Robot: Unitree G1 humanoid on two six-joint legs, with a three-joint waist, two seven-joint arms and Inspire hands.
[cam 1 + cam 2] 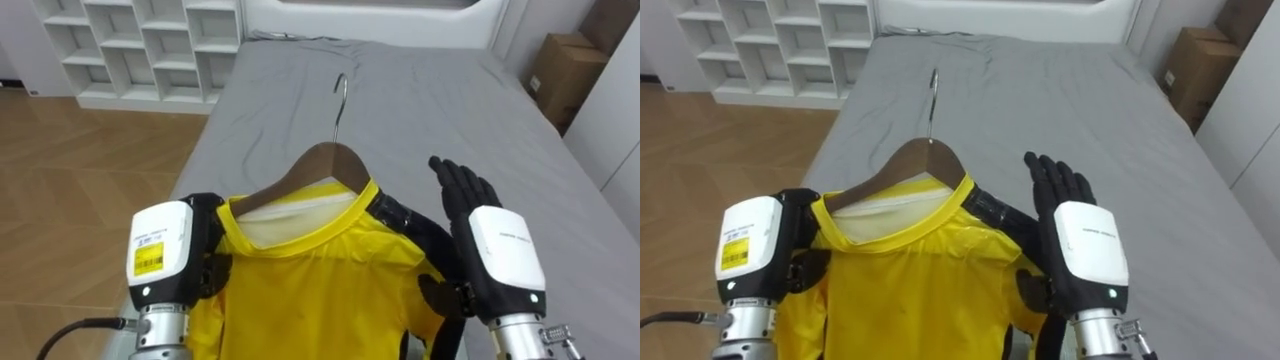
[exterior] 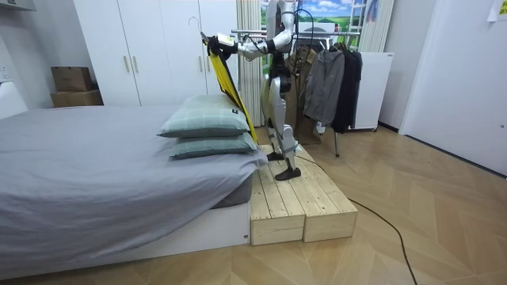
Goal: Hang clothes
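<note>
A yellow shirt (image 1: 310, 290) with black shoulder trim hangs on a wooden hanger (image 1: 325, 165), whose metal hook (image 1: 340, 95) points away from me over the grey bed (image 1: 450, 90). My left hand (image 1: 165, 250) is at the shirt's left shoulder, its dark fingers curled into the cloth. On the other side, my right hand (image 1: 500, 250) stands against the right shoulder with fingers straight and open. In the room view I stand on a wooden platform (image 2: 297, 202) beside the bed, holding the shirt (image 2: 226, 75) up at chest height.
A white cube shelf (image 1: 140, 45) stands beyond the bed's left side above wooden floor. At the right is a cardboard box (image 1: 560, 70). Behind me a clothes rack (image 2: 333, 79) carries dark garments. Two pillows (image 2: 207, 131) lie on the bed by the platform.
</note>
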